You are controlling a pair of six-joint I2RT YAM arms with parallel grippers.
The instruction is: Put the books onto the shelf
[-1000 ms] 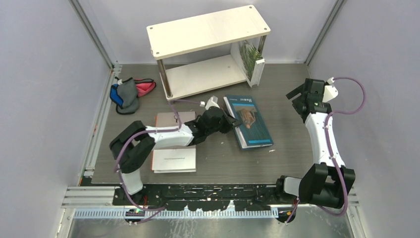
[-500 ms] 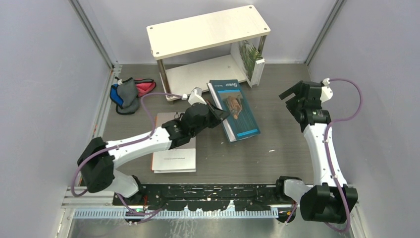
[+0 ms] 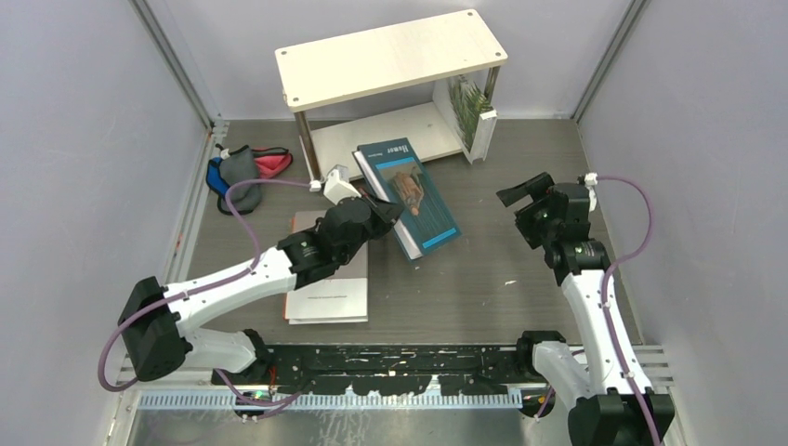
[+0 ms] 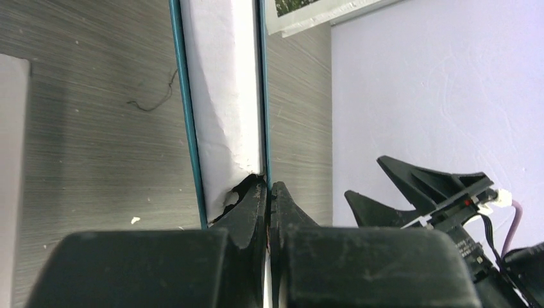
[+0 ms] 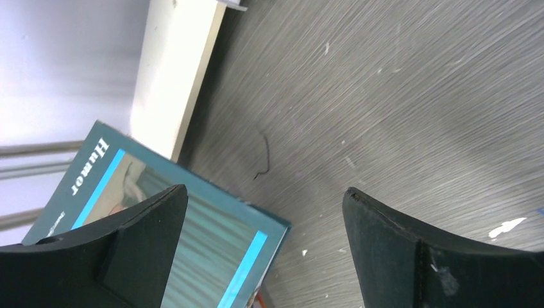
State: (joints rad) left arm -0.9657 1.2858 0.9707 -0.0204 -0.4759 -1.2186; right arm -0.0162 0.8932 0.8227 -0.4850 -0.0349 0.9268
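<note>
The teal "Humor" book (image 3: 407, 195) hangs tilted above the table just in front of the shelf (image 3: 390, 58), a cream two-tier rack on silver posts. My left gripper (image 3: 386, 212) is shut on its near left edge. In the left wrist view the jaws (image 4: 268, 189) pinch one teal cover, beside the white pages (image 4: 221, 96). The thick white plant-cover book (image 3: 471, 111) leans at the right end of the lower board. Two more books (image 3: 325, 295) lie flat under my left arm. My right gripper (image 3: 522, 190) stands open to the right of the teal book (image 5: 160, 224), apart from it.
A blue, grey and pink cloth bundle (image 3: 243, 175) lies at the table's left edge. Pale walls enclose the table on three sides. The shelf's lower board (image 5: 176, 77) shows edge-on in the right wrist view. Small white specks dot the dark tabletop (image 3: 520, 279).
My left arm has stretched out and carried the teal book up and left toward the shelf's lower opening. My right arm has swung left and nearer, its gripper still open.
</note>
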